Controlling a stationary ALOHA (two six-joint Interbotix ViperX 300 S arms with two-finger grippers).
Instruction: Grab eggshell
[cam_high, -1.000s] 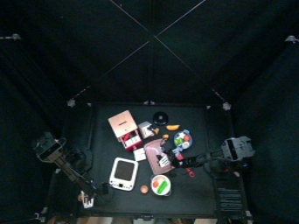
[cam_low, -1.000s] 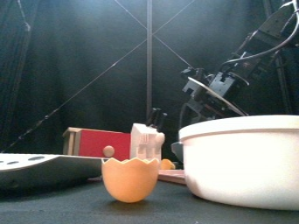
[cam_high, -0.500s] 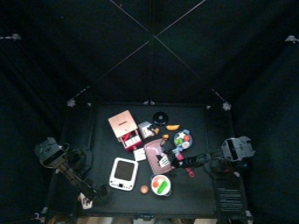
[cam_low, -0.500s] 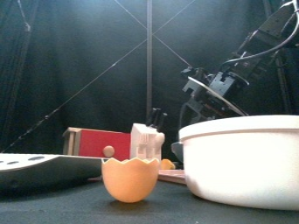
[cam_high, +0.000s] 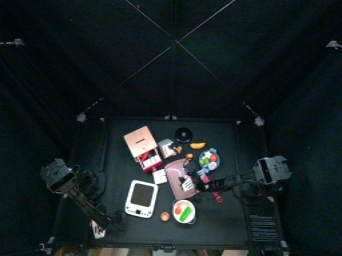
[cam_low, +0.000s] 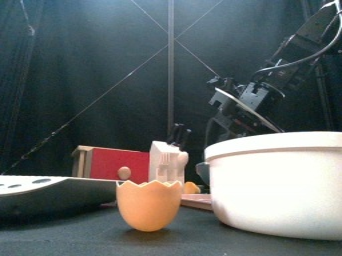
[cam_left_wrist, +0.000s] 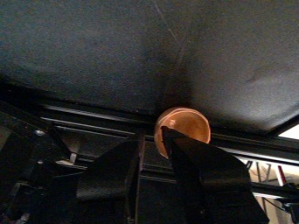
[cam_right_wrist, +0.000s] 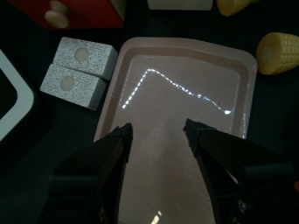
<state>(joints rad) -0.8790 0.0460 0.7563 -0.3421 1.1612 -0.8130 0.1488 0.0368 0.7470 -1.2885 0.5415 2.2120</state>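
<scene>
**Eggshell upright at desk's front edge, between device and pot, ungripped**

Crowded desk: come in low from the left, clear of device and pot. Right pincer parked wide apart over pink tray, holding nothing; leave there. Left pincer seemingly near front-left corner, well apart from shell; grip state unreadable, tan round shape at its tip unidentified. Straddle the shell's thin wall, close gently: probably brittle, easily tipped.

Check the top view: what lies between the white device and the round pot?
Only the eggshell, between the white device and the pot; the top view shows it.
</scene>
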